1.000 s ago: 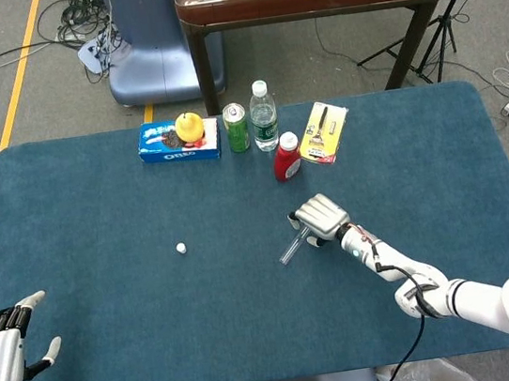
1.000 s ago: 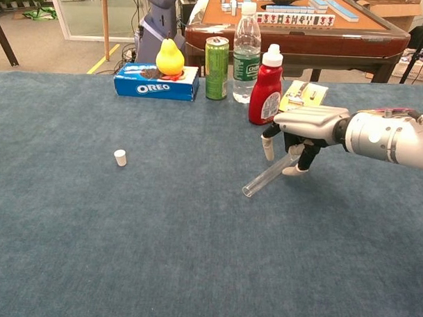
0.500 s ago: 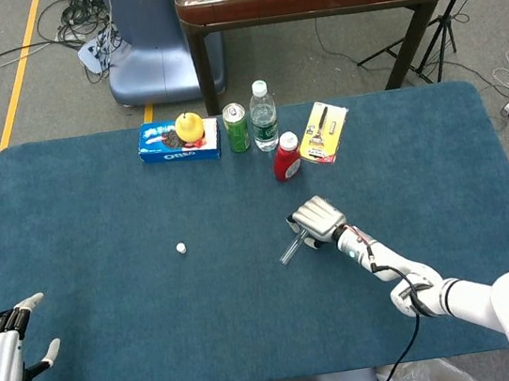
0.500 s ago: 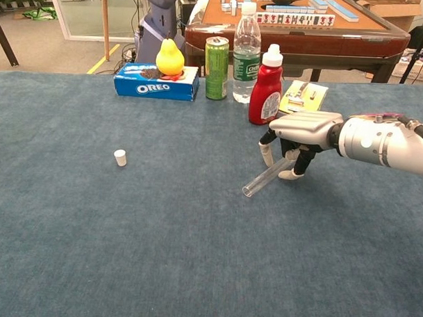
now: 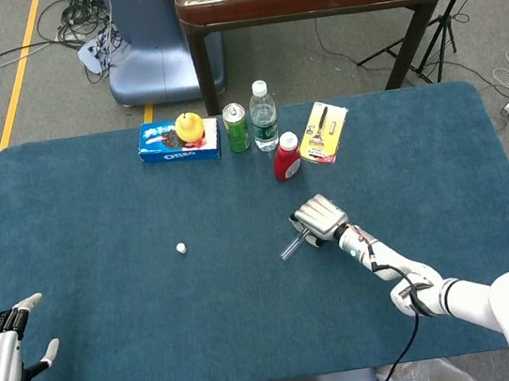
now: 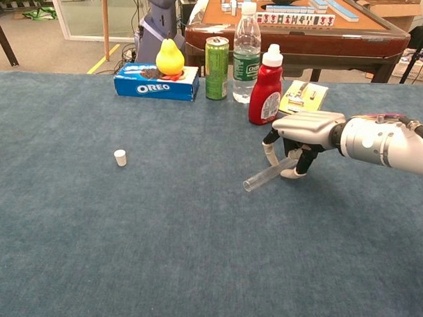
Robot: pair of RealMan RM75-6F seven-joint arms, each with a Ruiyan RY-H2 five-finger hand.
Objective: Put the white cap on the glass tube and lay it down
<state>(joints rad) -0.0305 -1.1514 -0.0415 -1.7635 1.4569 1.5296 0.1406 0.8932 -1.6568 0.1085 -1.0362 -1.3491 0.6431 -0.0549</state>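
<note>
A: Start w/ your right fingers (image 6: 290, 173). What do they have?

B: They're curled down around the upper end of the glass tube (image 6: 268, 174), thumb on one side, the rest on the other, so your right hand (image 6: 303, 128) holds it. Palm faces down, back of the hand up.

A: Tube off the cloth?

B: In the chest view the open end points down-left toward the table (image 6: 194, 255) and looks slightly raised, w/ the tube tilted. Can't tell for sure if the tip touches the cloth. The head view shows the same tube (image 5: 290, 246) poking out lower-left from under the right hand (image 5: 319, 216).

A: And the white cap?

B: White cap (image 6: 120, 157) stands on the blue cloth, well apart from the tube, off to the left. In the head view it's the small white dot (image 5: 181, 248), approx. mid-table on the left half. Nothing touches it.

A: Your left hand?

B: Left hand (image 5: 2, 347) is at the near-left corner, head view only. Fingers apart, thumb out, nothing in it. It sits far from the cap.

A: Anything else on the table?

B: Back row: Oreo box (image 6: 156, 81) w/ a yellow pear (image 6: 170, 58) on top, green can (image 6: 216, 58), water bottle (image 6: 247, 52), red ketchup bottle (image 6: 266, 86), and a yellow card pack (image 6: 302, 96) just behind your right hand. All stand well behind the cap.
</note>
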